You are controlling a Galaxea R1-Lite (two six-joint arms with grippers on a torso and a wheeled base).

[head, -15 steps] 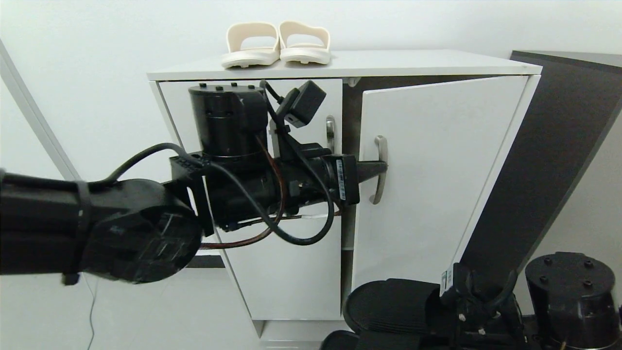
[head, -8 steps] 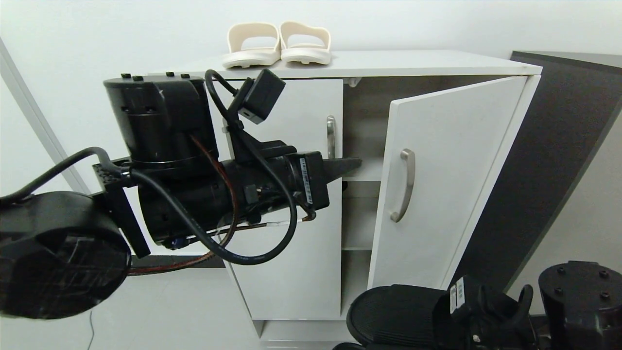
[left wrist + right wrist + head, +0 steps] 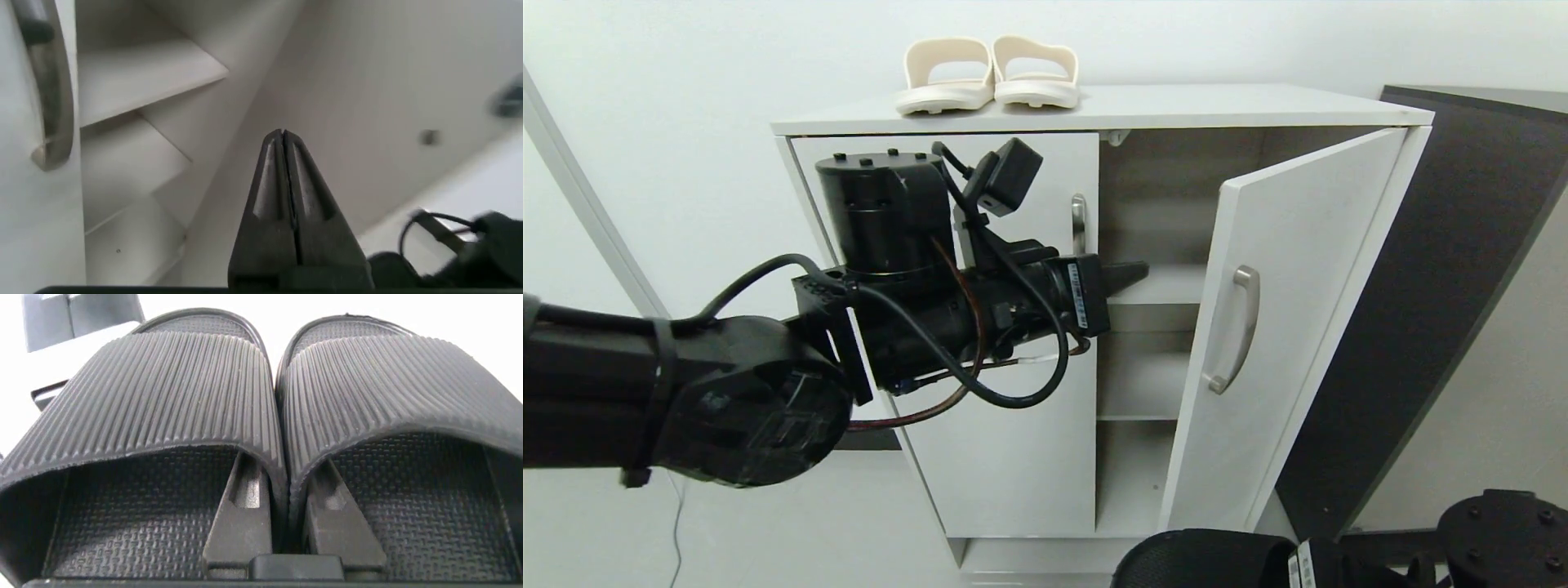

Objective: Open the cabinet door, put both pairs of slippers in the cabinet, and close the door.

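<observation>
The white cabinet (image 3: pixel 1217 102) has its right door (image 3: pixel 1298 327) swung well open and its left door (image 3: pixel 1013 457) closed. A cream pair of slippers (image 3: pixel 988 73) sits on the cabinet top. My left gripper (image 3: pixel 1134 273) is shut and empty in front of the opening at upper-shelf height, apart from the right door's handle (image 3: pixel 1235 331). In the left wrist view the shut left gripper (image 3: pixel 283 140) points at the open right door's inner face. Low in front of the cabinet, my right gripper (image 3: pixel 284 518) is shut on the black pair of slippers (image 3: pixel 1201 559), pinching their inner walls (image 3: pixel 278 416) together.
Inside the cabinet are white shelves (image 3: pixel 1152 286) with open space between them. The left door's metal handle (image 3: pixel 1078 224) is beside my left gripper. A dark panel (image 3: pixel 1462 269) stands right of the cabinet, behind the open door.
My left gripper left the right door's handle and drew back, then edged right again. The right door swung much further open. The black slippers in my right gripper sank lower in view.
</observation>
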